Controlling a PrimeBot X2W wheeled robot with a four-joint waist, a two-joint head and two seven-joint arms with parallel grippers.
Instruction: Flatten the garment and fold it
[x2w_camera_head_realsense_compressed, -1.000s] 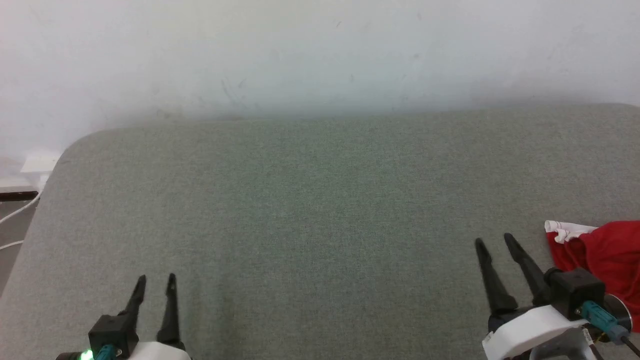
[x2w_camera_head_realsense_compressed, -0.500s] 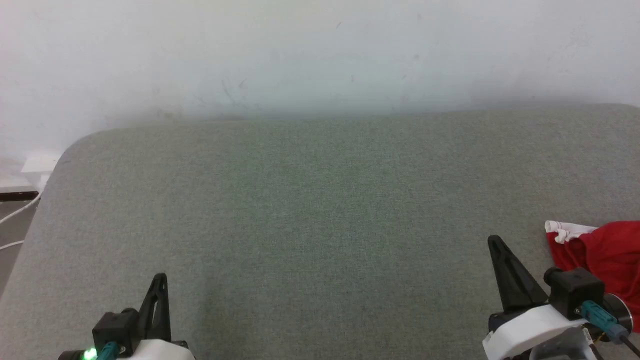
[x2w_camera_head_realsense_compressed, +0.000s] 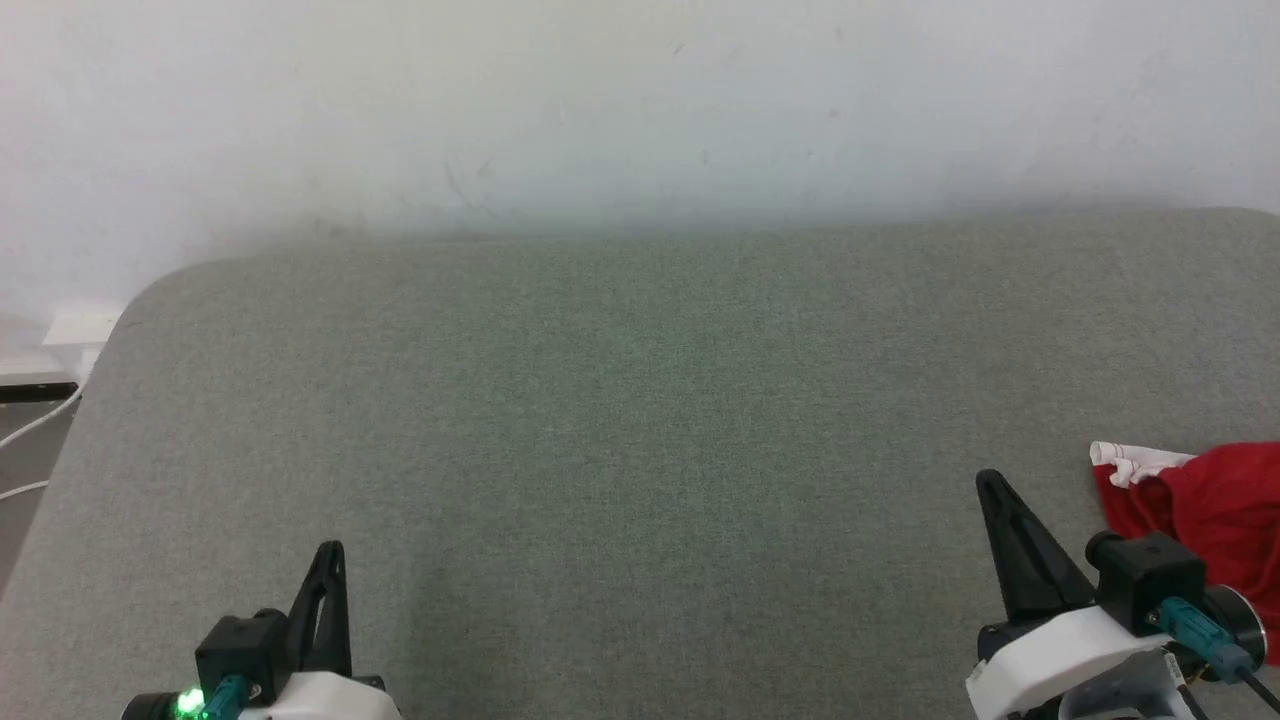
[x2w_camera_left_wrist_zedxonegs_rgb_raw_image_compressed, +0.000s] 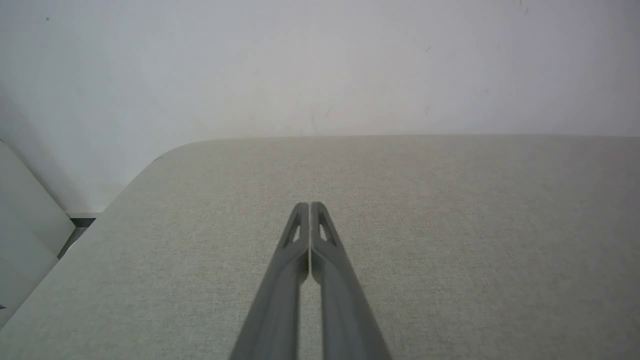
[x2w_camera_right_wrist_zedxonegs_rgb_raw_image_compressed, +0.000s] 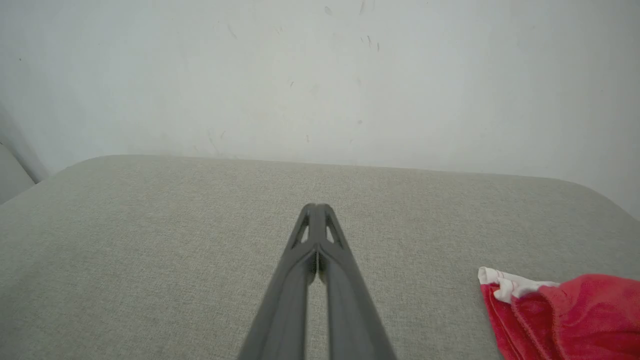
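Head view looks down on a grey-green, cloth-covered bench (x2w_camera_head_realsense_compressed: 640, 400) with rounded corners, set against a pale wall (x2w_camera_head_realsense_compressed: 640, 100) at 12 o'clock. The left gripper (x2w_camera_head_realsense_compressed: 331, 552) sits at 7 o'clock of the frame, its two dark fingers pressed together into one point with nothing between them. The right gripper (x2w_camera_head_realsense_compressed: 990, 482) sits at 5 o'clock, its fingers likewise together and empty, tips aimed toward 11 o'clock. The garment (x2w_camera_head_realsense_compressed: 1215, 530), a crumpled red heap, lies on the bench at 4 o'clock and is cut off by the frame's right edge. It is near the right gripper, at about 3 o'clock from its fingertips and apart from them. A white hem band (x2w_camera_head_realsense_compressed: 1135, 462) curls at the heap's 10 o'clock corner. Right wrist view has the closed fingers over the bench cloth, with the garment at 4 o'clock, not touching them. Left wrist view has the left fingers meeting along their length above the bench. A white cable (x2w_camera_head_realsense_compressed: 30, 425) runs beside the bench's edge at 9 o'clock in the head view.
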